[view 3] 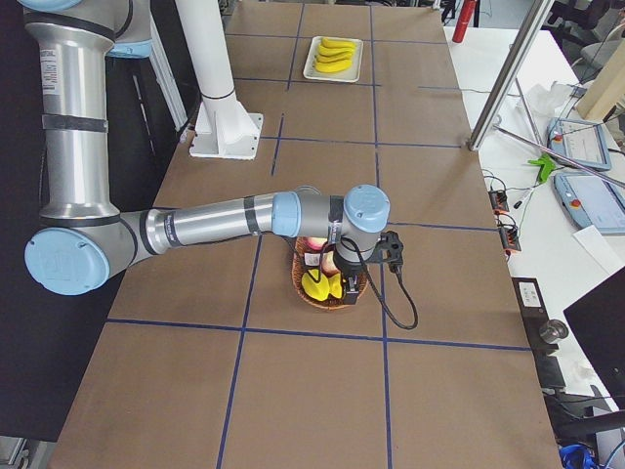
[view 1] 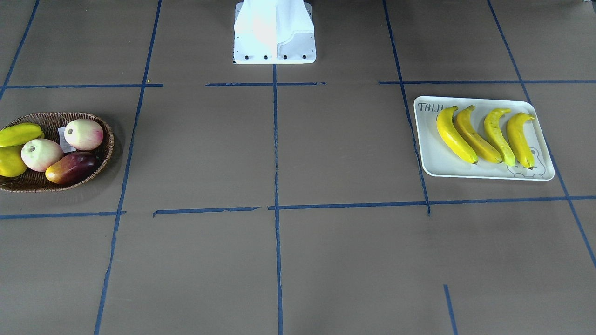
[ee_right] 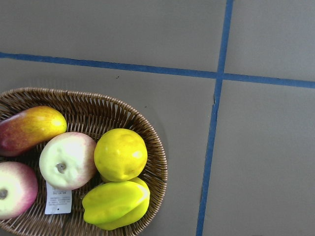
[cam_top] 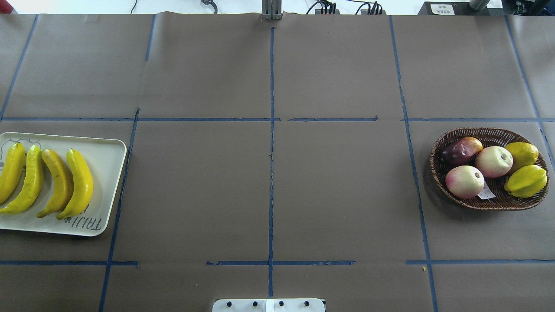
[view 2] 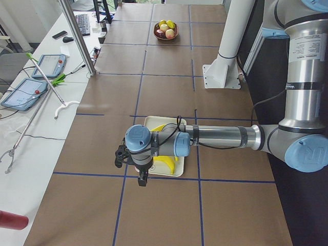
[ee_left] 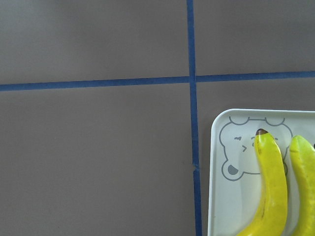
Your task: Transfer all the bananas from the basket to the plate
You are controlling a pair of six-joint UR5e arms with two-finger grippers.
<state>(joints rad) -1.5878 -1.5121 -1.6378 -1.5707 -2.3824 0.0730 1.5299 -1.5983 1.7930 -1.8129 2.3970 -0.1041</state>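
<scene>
Hovering — left end effector above plate, right end effector above basket — grip: both empty; open or closed, cannot tell.

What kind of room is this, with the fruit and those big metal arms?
Probably a robotics test lab: a left arm and a right arm reach over a table gridded with blue tape, and control tablets sit on a side bench.

We see the brown table with two blue tape lines that cross in the upper part. In the lower right is one rounded corner of the white plate, with a bear face drawn on it. One banana lies on the plate, its dark tip over the bear face. A second banana lies just beside it, cut by the right edge.
</scene>
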